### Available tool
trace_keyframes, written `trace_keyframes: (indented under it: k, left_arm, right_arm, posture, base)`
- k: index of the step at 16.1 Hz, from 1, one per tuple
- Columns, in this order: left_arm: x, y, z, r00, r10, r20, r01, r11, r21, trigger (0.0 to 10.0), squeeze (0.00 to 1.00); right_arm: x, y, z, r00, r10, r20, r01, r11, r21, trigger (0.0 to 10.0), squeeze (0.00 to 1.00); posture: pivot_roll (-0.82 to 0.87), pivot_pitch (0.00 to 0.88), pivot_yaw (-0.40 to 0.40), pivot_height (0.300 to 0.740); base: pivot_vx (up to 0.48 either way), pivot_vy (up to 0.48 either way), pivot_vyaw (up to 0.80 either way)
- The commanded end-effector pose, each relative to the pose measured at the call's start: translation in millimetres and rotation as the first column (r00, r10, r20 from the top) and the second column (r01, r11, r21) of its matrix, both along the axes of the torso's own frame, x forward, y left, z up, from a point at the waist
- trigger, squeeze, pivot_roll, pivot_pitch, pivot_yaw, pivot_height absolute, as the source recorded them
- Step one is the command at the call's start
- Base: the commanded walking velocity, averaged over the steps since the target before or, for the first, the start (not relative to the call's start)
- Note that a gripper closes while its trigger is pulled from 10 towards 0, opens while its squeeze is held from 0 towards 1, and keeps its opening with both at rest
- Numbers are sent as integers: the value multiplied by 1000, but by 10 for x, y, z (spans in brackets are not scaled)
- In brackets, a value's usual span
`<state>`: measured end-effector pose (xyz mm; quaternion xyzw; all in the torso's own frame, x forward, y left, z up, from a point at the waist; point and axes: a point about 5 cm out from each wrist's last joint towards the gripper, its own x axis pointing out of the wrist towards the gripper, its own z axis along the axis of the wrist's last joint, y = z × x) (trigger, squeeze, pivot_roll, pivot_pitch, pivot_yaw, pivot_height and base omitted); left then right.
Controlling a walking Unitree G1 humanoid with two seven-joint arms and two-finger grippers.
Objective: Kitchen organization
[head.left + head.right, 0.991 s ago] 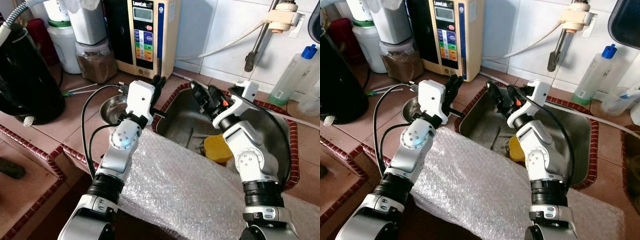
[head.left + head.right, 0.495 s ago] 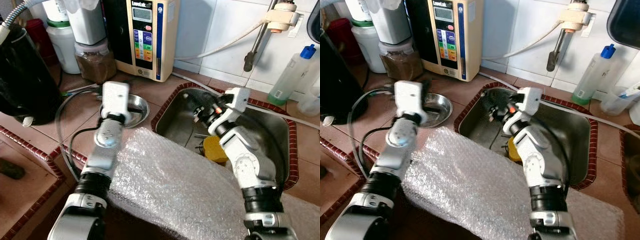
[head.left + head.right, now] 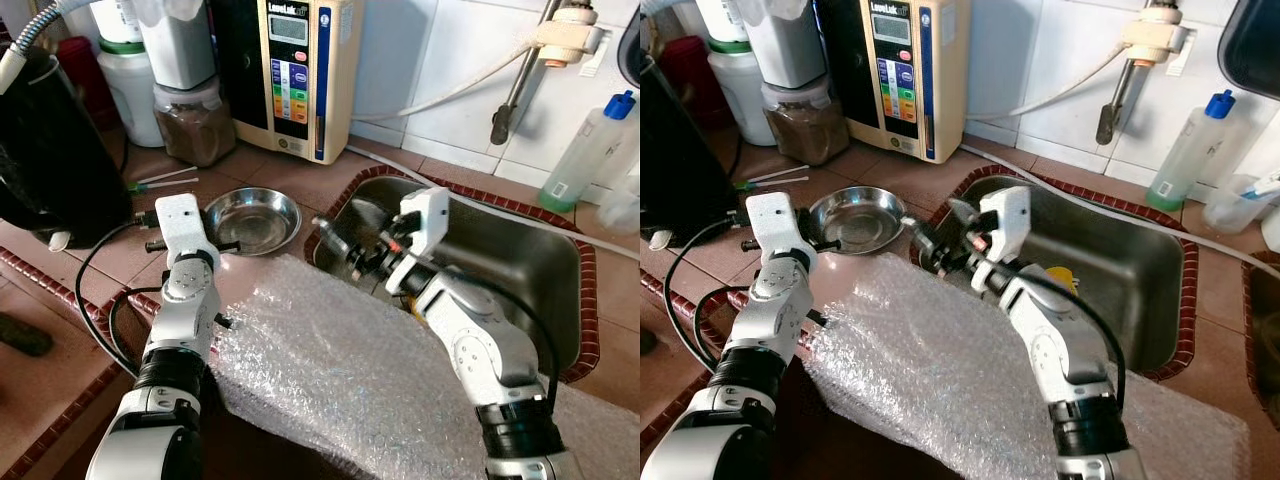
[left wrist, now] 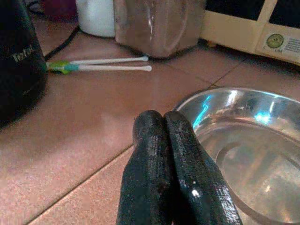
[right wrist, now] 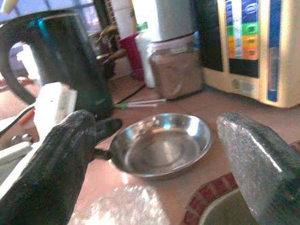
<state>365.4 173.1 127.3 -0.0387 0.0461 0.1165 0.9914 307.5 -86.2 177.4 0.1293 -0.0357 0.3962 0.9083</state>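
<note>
A tiled kitchen counter (image 3: pixel 280 175) with a steel sink (image 3: pixel 520 250) set into it, edged with red tiles. A round steel bowl (image 3: pixel 252 220) sits on the counter just left of the sink's rim, empty and upright.

The left gripper (image 4: pixel 176 154) lies low over the counter just beside the bowl's near-left edge; its two black fingers are pressed together with nothing between them, tips at the bowl's rim. Whether they touch the rim cannot be told.

The right gripper (image 3: pixel 345 255) reaches across the sink's left corner toward the bowl. Its fingers (image 5: pixel 61 154) are spread wide, holding nothing, with the bowl seen between them in the right wrist view.

A sheet of bubble wrap (image 3: pixel 350 370) covers the near edge of the counter, under the right forearm.

Behind the bowl stand a jar of brown powder (image 3: pixel 195 120), a cream water purifier (image 3: pixel 295 75) with a button panel, and a white container (image 3: pixel 125 85). A black kettle (image 3: pixel 45 150) is at far left. Two cotton swabs (image 4: pixel 110 64) lie on the tiles between kettle and jar. A tap (image 3: pixel 515 85) hangs over the sink, and a clear bottle with a blue cap (image 3: pixel 590 145) stands at far right.
</note>
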Motion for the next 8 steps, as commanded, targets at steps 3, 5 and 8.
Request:
trace_keyframes:
  k: [3,5,8]
  left_arm:
    - [58,-22,9,999,4,-54,-7,998,-68,10000,0]
    - [69,-19,12,998,7,-61,-13,995,-99,10000,1000]
    - [88,-3,70,999,14,-46,-19,994,-108,10000,1000]
  right_arm:
    - [-56,39,9,999,35,17,-35,999,-29,10000,0]
    - [-72,63,-5,999,43,19,-43,998,-44,10000,0]
    - [-89,79,-19,998,52,20,-51,997,-59,10000,0]
  posture:
    - [41,0,23,740]
    - [43,0,24,740]
    - [45,0,26,740]
  base:
    - [0,0,0]
    - [0,0,0]
    - [0,0,0]
